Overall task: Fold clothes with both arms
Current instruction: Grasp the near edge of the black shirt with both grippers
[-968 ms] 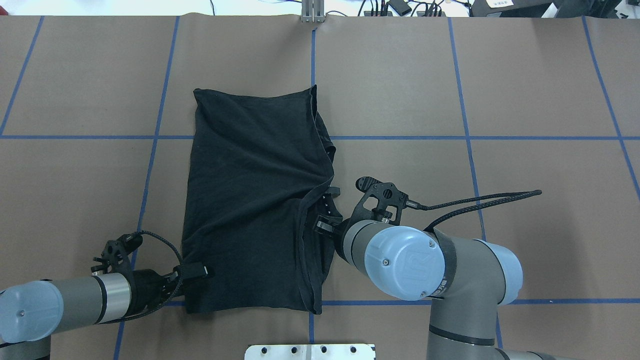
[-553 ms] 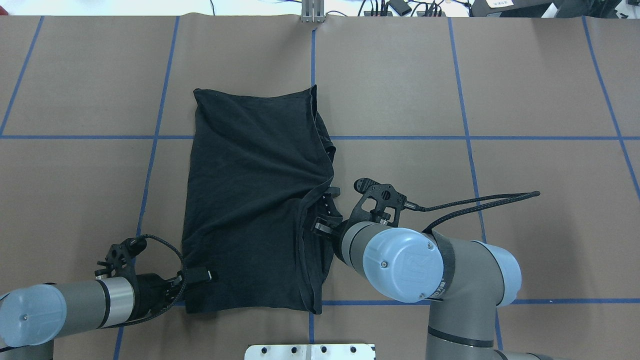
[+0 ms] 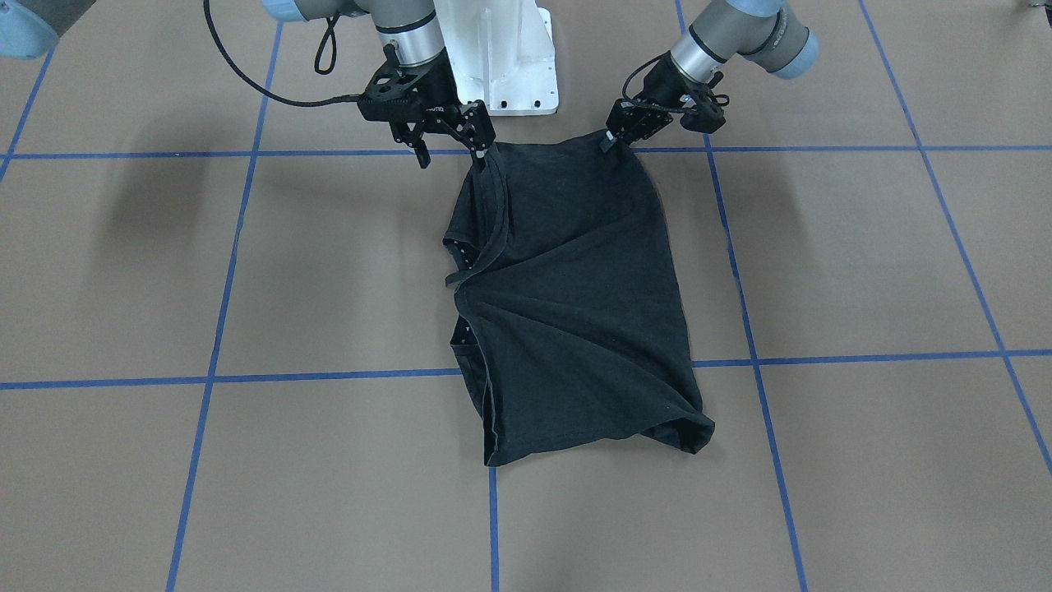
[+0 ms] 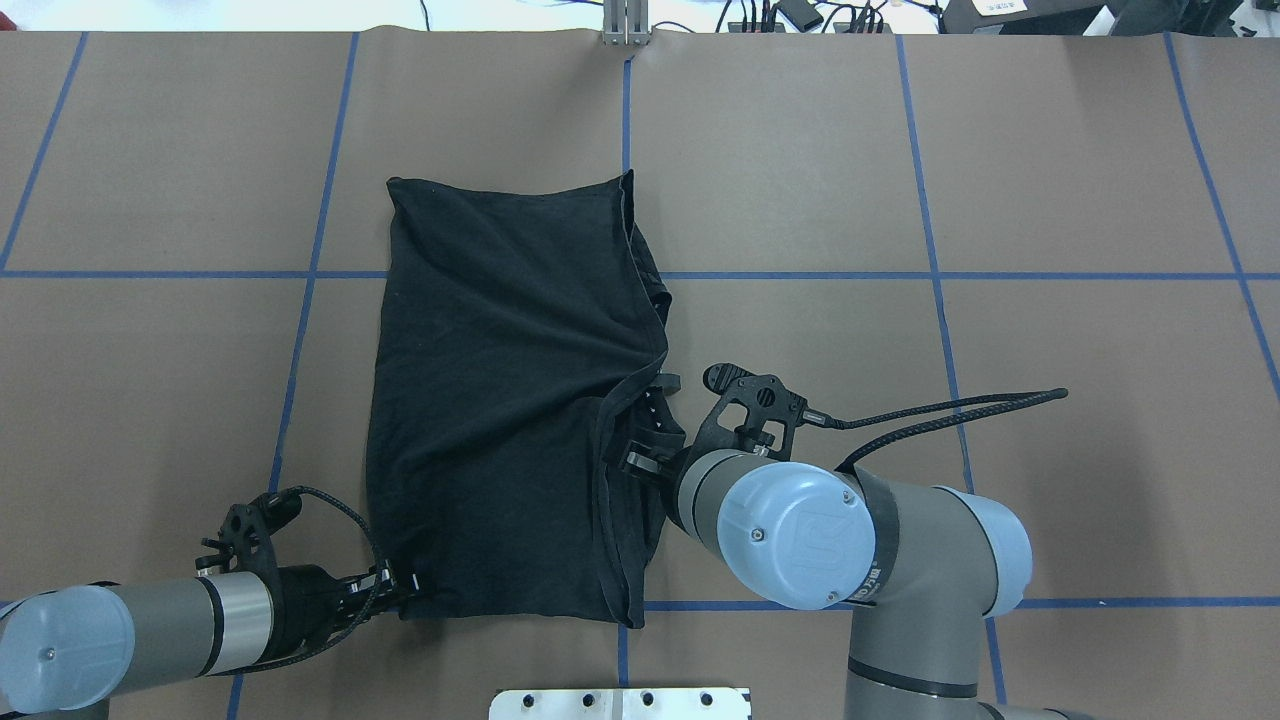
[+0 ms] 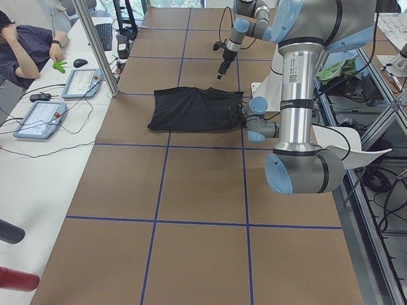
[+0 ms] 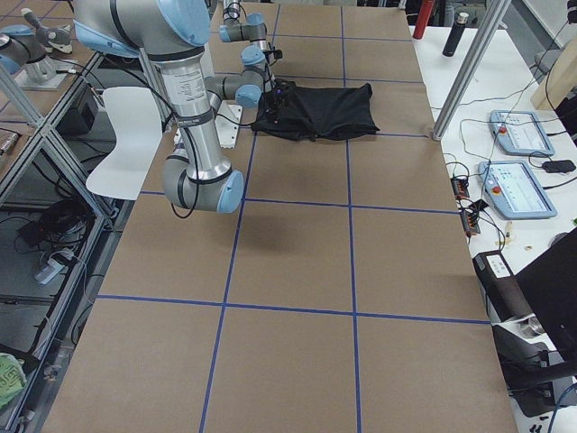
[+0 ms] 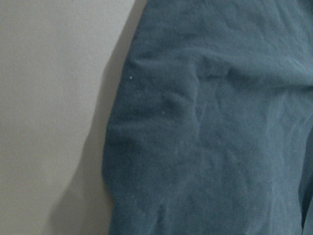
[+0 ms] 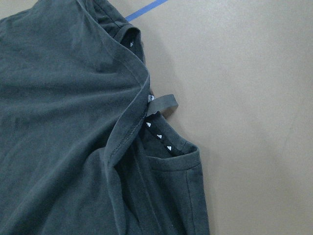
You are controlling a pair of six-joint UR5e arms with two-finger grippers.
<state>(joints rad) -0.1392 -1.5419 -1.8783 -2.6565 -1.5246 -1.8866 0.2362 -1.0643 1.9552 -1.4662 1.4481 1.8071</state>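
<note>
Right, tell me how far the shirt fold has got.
Done: the T-shirt lies folded lengthwise into a broad rectangle. In hand: the left gripper appears pinched on one near corner; the right gripper hangs open by the other. Left: the crosswise folds.

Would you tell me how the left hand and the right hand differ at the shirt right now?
The left hand looks closed on the shirt's corner; the right hand is open, fingers spread. The left hand sits low at the table; the right hand appears to hover by the opposite edge, gripping nothing. Both are black, two-fingered, at the shirt's robot-side end.
</note>
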